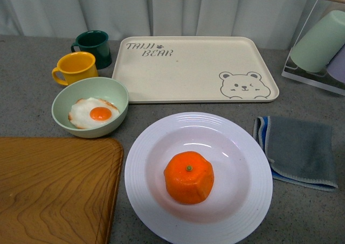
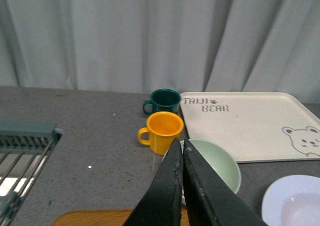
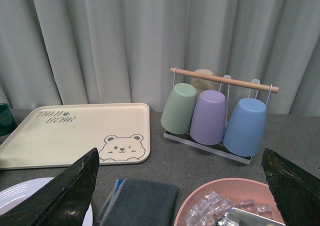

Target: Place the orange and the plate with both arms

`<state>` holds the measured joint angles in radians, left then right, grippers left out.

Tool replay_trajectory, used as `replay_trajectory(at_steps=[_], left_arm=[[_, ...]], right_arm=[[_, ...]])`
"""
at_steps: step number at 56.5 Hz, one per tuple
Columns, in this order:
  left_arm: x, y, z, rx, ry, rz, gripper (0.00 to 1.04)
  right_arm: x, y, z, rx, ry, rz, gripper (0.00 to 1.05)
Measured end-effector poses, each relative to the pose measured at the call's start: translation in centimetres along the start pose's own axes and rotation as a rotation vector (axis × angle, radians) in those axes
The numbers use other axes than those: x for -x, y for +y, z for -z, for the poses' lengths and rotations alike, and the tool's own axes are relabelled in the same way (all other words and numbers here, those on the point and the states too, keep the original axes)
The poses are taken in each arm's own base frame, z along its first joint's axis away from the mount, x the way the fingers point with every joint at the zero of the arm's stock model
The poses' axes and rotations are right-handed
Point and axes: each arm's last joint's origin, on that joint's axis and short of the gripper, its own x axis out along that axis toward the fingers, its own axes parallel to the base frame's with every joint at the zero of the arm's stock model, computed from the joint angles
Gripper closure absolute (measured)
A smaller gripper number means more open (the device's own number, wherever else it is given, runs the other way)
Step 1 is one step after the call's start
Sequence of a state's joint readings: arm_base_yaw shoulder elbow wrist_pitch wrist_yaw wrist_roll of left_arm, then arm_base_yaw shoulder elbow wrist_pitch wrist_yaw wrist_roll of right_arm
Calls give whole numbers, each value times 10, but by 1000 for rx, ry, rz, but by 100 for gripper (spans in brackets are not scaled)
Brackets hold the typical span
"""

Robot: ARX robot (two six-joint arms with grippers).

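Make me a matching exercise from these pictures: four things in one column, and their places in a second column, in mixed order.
Things:
1. orange
2. fried egg
3. yellow mug
4. grey cloth

Places:
A. in the pale green bowl
B. lying right of the white plate
C. on the white plate
D. beside the dark green mug

Pairs: 1-C, 2-A, 3-D, 4-B.
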<state>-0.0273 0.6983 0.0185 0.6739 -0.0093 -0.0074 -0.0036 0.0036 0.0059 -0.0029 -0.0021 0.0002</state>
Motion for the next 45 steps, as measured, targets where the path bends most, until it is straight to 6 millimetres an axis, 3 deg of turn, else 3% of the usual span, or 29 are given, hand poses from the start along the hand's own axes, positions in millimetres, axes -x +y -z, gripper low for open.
replay_trajectory(at_steps=[45], left_arm=[[29, 3, -7, 0, -28, -18, 101]], right_arm=[[0, 0, 0, 0, 0, 0, 9]])
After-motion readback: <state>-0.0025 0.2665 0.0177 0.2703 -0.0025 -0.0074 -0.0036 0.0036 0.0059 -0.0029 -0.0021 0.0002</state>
